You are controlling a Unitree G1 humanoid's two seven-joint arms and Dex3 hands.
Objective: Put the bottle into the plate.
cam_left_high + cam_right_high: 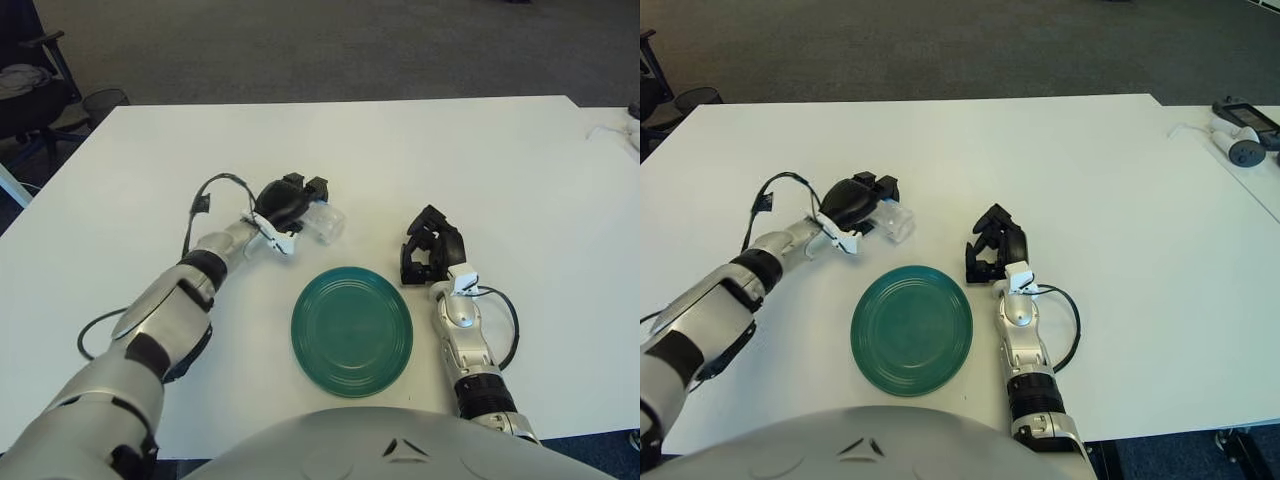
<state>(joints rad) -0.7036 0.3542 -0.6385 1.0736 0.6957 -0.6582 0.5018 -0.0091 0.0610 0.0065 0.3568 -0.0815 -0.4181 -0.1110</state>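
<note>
A: Where's the bottle (325, 222) rel. to the plate (351, 330)?

B: Bottle is clear plastic, lying on its side on the white counter (480, 170). It sits up and to the left of the green plate, apart from it, with bare counter between. Nothing is on the plate.

A: Which robot hand has it?

B: Left robot hand (285, 205). Dark fingers (304, 184) are draped over the bottle's left end, so it's clamped on, or at least cupped round it. The bottle's free end sticks out to the right of the hand. Can't confirm how firm the hold is, since the fingers hide the contact side.

A: Long axis?

B: Roughly left-right across the counter, tilted a little twd the near side at the right end. That free end is the part nearest the plate.

A: Right robot hand?

B: Right robot hand (432, 250) shows just beside the plate's right rim, fingers curled, holding nothing. Idle. It's closer to the plate but well apart from the bottle, so the left does the job.

A: So the move turns on what?

B: My read: the plate lies toward the robot's body and slightly right of the left hand. Carry needs a short pull inward and rightward, w/ enough lift to clear the rim.
</note>
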